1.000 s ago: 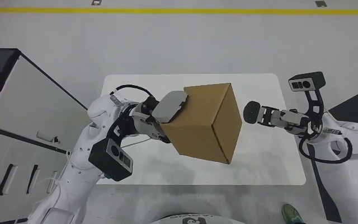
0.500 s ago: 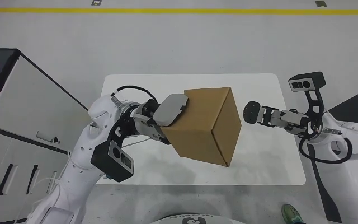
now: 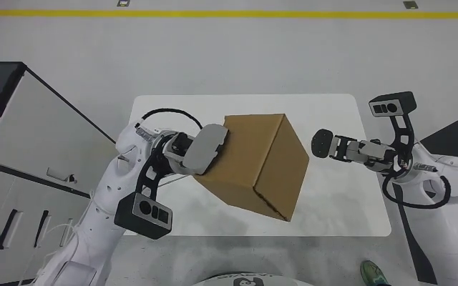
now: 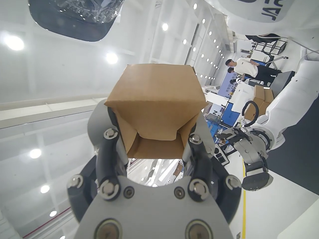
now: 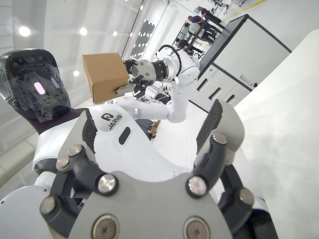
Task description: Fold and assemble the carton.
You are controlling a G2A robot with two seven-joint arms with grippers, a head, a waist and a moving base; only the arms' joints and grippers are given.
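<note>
The carton (image 3: 250,164) is a closed-looking brown cardboard box, held tilted in the air over the middle of the white table (image 3: 336,207). My left gripper (image 3: 207,150) holds the carton from the left. In the left wrist view its fingers (image 4: 109,125) hold the carton (image 4: 157,98) by two opposite sides. The right wrist view shows the carton (image 5: 104,73) and the left gripper (image 5: 127,82) farther off. My right gripper (image 3: 323,145) hangs just right of the carton, apart from it. It is open, and its pads (image 5: 211,123) stand wide apart with nothing between them.
A grey cabinet (image 3: 36,143) with drawers stands left of the table, close to the left arm. A yellow floor line (image 3: 229,13) runs behind the table. Bare tabletop lies at the right and along the far edge.
The left arm has turned the carton and drawn it slightly left and toward the table's front. The right arm has kept still.
</note>
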